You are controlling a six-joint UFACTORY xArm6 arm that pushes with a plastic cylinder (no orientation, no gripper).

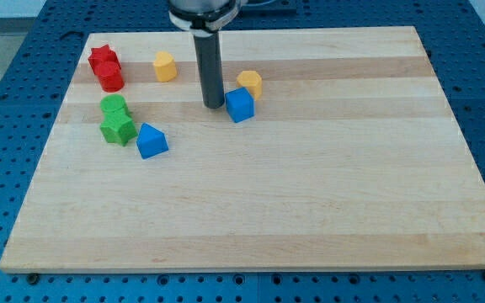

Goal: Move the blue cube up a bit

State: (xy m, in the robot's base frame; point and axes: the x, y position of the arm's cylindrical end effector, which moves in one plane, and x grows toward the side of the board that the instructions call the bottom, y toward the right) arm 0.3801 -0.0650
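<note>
clawless rod, my tip (214, 105) just left of corner-on blue cube (239, 105)

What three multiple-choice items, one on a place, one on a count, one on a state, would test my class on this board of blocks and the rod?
1. Where is my tip relative to the blue cube?
A. at the cube's left in the view
B. at the cube's right
C. far below it

2. How many blue blocks lie on the wooden board?
A. one
B. two
C. four

3. How does the blue cube stand to the yellow block above it?
A. at opposite ends of the board
B. stacked on top of it
C. close against it, near touching

Answers: 1 A, the rod's end stands just left of the cube. 2 B, the cube and a blue wedge-like block. 3 C, hardly any gap shows between them.
</note>
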